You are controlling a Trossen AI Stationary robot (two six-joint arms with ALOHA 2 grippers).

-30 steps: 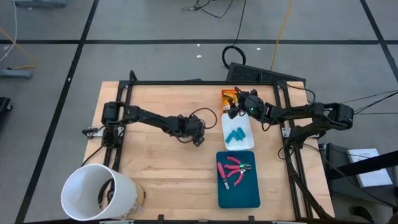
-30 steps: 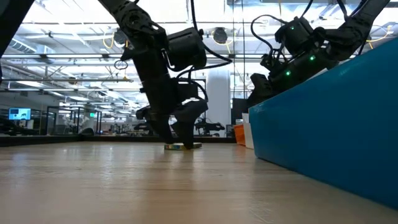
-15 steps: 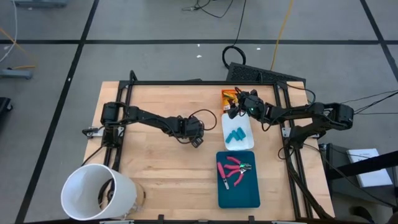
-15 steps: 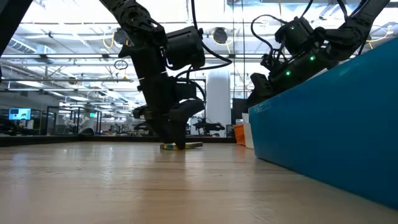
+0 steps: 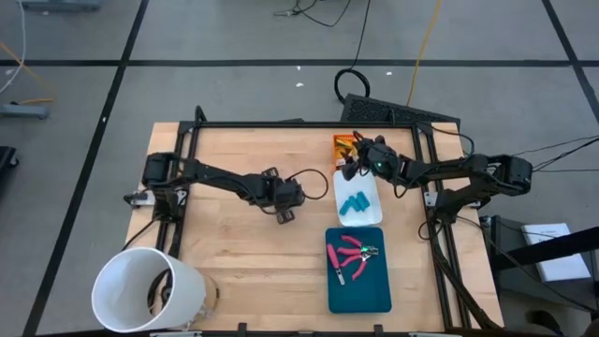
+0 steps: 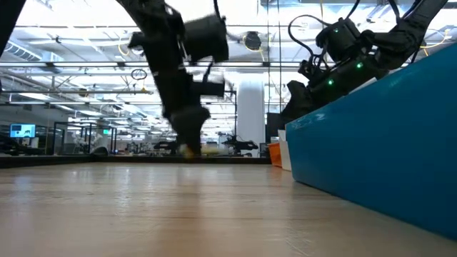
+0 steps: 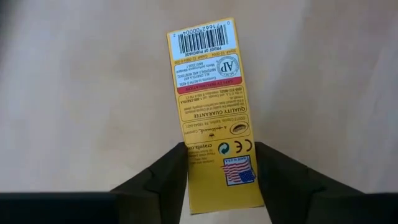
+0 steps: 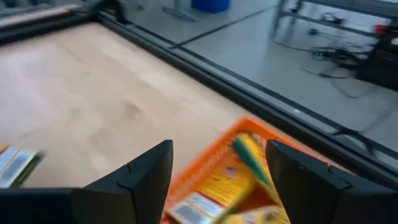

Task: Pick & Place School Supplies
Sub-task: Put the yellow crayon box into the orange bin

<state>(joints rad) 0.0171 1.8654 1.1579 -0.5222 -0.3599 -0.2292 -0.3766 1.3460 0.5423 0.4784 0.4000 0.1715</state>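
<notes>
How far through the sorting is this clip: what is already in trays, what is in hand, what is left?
Looks done: pink-handled tools lie in the teal tray, light-blue pieces in the white tray, yellow boxes in the orange tray. In hand: the left gripper clamps a yellow crayon box mid-table. Left: placing it, probably in the orange tray. The right gripper hangs open above that tray.

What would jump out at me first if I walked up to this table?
Probably the left claw near the table's middle, pinching a yellow crayon box with a barcode. Next, the white bucket at the near left corner, and the teal tray holding pink-handled tools. The right claw hangs open over the orange tray.
</notes>
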